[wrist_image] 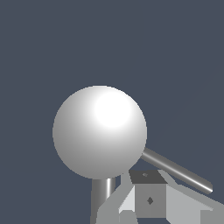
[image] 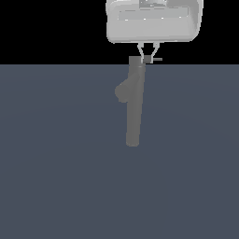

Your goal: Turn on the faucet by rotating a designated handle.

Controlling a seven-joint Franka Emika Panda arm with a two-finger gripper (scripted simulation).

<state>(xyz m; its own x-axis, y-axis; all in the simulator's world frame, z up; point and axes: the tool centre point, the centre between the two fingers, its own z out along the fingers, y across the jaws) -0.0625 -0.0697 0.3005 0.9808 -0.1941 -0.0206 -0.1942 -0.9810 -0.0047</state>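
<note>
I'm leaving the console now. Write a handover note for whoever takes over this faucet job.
Gripper: the pale grey boxy gripper hangs directly above the top of the faucet, thin fingers pointing down at cap height. Whether they are pinching anything cannot be told.
Faucet: the matte grey tall cylindrical column stands on the dark blue-grey floor, rounded bulge towards the exterior view's left.
Handle: the thin light grey rod sticks out from the cap towards the exterior view's right, right beside the fingertips.
Done: gripper brought to the handle.
Left: confirm contact, then rotate the handle.

Flat, dim sim renders, sharp, no cast shadows; bright glare spot on faucet cap in wrist view.
</note>
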